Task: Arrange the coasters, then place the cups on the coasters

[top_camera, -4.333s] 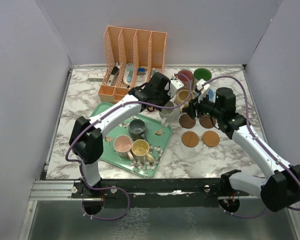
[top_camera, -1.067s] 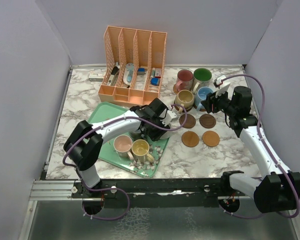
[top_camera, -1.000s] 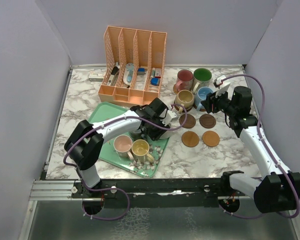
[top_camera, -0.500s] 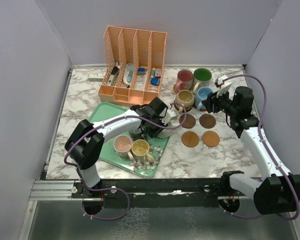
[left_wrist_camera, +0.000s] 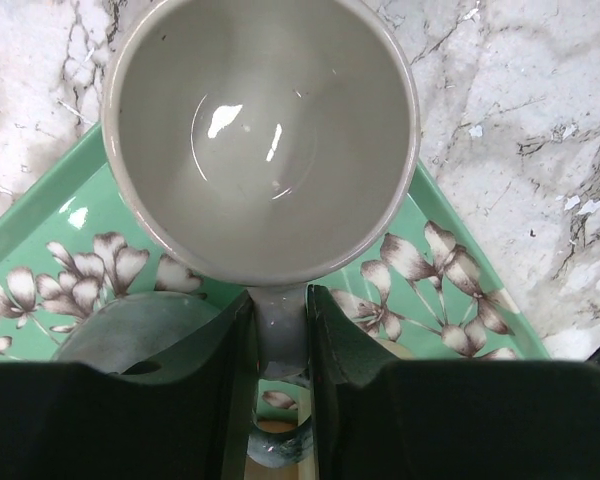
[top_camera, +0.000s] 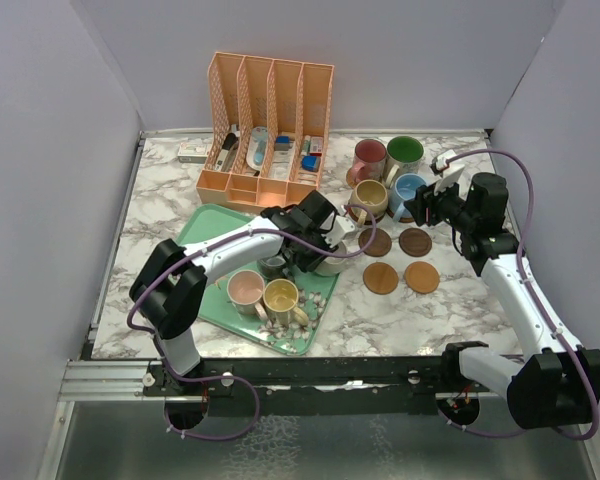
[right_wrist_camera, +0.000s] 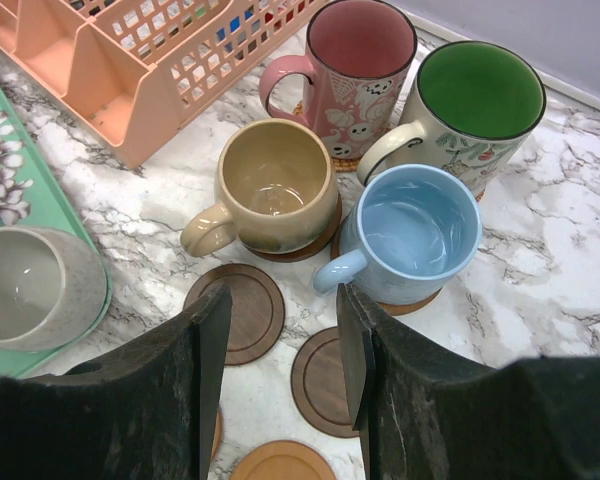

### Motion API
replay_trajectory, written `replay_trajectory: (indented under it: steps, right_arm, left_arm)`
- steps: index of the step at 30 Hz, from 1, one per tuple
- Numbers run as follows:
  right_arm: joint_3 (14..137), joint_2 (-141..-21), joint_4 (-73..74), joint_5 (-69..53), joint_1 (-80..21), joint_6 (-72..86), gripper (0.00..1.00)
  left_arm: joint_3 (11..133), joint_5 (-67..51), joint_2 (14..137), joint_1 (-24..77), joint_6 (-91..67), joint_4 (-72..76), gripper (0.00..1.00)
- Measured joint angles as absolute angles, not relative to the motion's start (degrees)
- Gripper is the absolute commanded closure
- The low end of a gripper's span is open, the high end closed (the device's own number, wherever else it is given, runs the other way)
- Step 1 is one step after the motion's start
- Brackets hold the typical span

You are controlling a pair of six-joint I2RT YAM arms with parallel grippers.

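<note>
step: midway through moving cups — four already on coasters, four coasters bare, looks like about half done
left gripper: jaws clamped on the handle of the grey-white cup, seen straight down the wrist view
grey-white cup: tilted, at the 3 o'clock edge of the green floral tray, right beside the bare marble
next move: probably lift it clear of the tray rim and carry it toward 3 o'clock to one of the bare coasters, then set it down level — handle grip means it could swing, so go slow
right gripper: jaws apart, holding nothing, hovering over the coaster group
pink cup: on a coaster, 12 o'clock end of the group, empty
green-lined cup: just at 3 o'clock of the pink one, empty
tan cup: on a dark coaster, empty
blue cup: on a coaster, empty, touching or nearly touching the green-lined one — cannot tell which
bare coasters: two dark ones at 6 o'clock of the tan and blue cups, two lighter ones nearer the arms
tray contents: a dark grey cup mostly hidden under the left arm, a pink-lined cup and a yellow-gold cup, all look empty
orange file rack: 12 o'clock of the tray, small odds and ends in its slots, too small to name
</note>
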State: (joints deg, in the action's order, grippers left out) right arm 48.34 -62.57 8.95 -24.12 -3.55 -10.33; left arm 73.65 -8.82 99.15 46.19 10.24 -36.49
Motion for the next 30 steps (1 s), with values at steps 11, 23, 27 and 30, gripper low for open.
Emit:
replay_trajectory:
  steps: [11, 23, 27, 30]
  right_arm:
    - [48.3, -62.6, 9.0, -24.2, -3.2, -10.3, 0.53]
    - [48.3, -62.5, 9.0, -24.3, -3.2, -10.3, 0.53]
    - [48.3, -62.3, 9.0, -24.2, -2.8, -10.3, 0.53]
    - [48.4, -62.2, 9.0, -23.5, -2.4, -10.2, 0.53]
  left_arm:
    - [74.3, -10.5, 97.3, 46.3, 12.3, -37.9, 1.00]
    - [74.4, -13.8, 95.2, 46.6, 14.4, -38.1, 1.00]
    - [75.4, -15.1, 95.1, 46.6, 14.9, -37.8, 1.00]
    - [76.9, -15.9, 95.1, 46.6, 15.1, -36.4, 1.00]
